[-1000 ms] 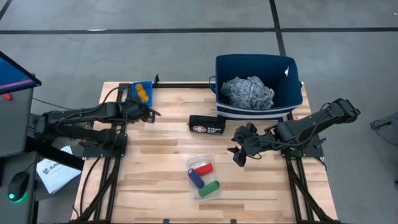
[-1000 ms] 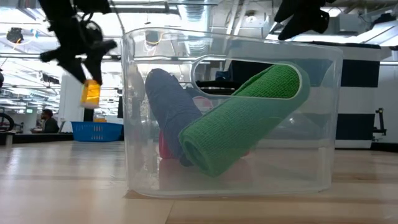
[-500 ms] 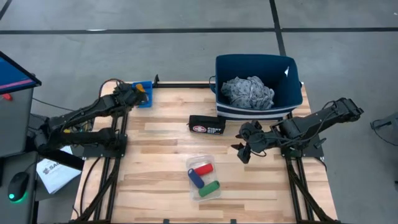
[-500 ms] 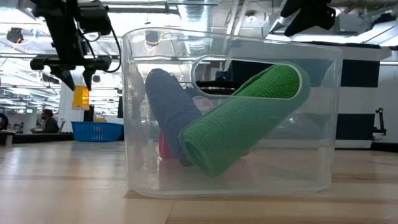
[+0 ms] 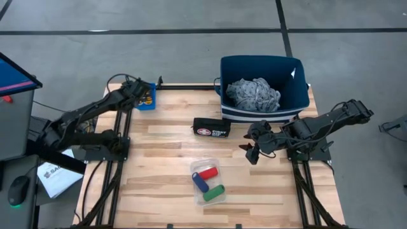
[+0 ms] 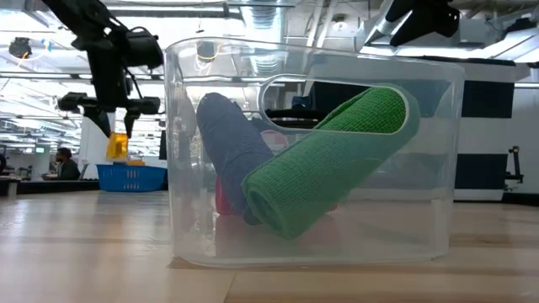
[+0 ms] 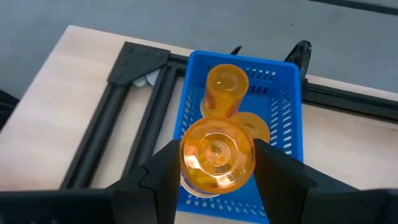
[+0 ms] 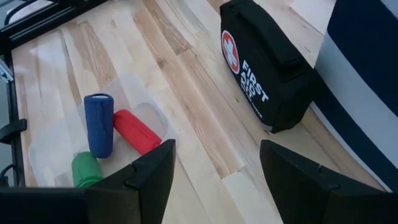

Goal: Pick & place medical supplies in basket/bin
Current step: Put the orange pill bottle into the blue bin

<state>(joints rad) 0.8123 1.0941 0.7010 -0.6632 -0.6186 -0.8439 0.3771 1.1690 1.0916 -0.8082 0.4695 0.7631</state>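
My left gripper (image 5: pixel 140 96) hangs over a small blue basket (image 5: pixel 148 102) at the table's far left and is shut on an orange pill bottle (image 7: pixel 217 155). The low view shows that bottle (image 6: pixel 116 145) below the gripper (image 6: pixel 114 118). Two more orange bottles (image 7: pixel 227 87) lie in the small basket. My right gripper (image 5: pixel 252 150) is open and empty, above the table near the navy bin's (image 5: pixel 299 95) front. The grey cloth (image 5: pixel 254 93) lies inside the bin. Red (image 5: pixel 206 172), blue (image 5: pixel 200 182) and green (image 5: pixel 214 193) rolls lie in a clear tray (image 5: pixel 219 165). My left gripper pinches the orange pill bottle between its two fingers (image 7: pixel 160 177), one on each side wall (image 7: pixel 186 158). The fingers come from above, pointing down. The bottle hangs upright below the fingertips, lifted clear over the small blue basket (image 7: pixel 289 118).
A black first-aid pouch (image 5: pixel 211 128) lies in front of the navy bin, between it and the clear tray. Black frame rails (image 5: pixel 187 86) run along the table's far edge. Bare wood lies at the table's middle left (image 5: pixel 159 165).
My left gripper has carried the orange bottle from over the table toward the far left edge, until it hangs above the small blue basket, and has come down a little. My right gripper has drawn back slightly toward the table's right, still open.
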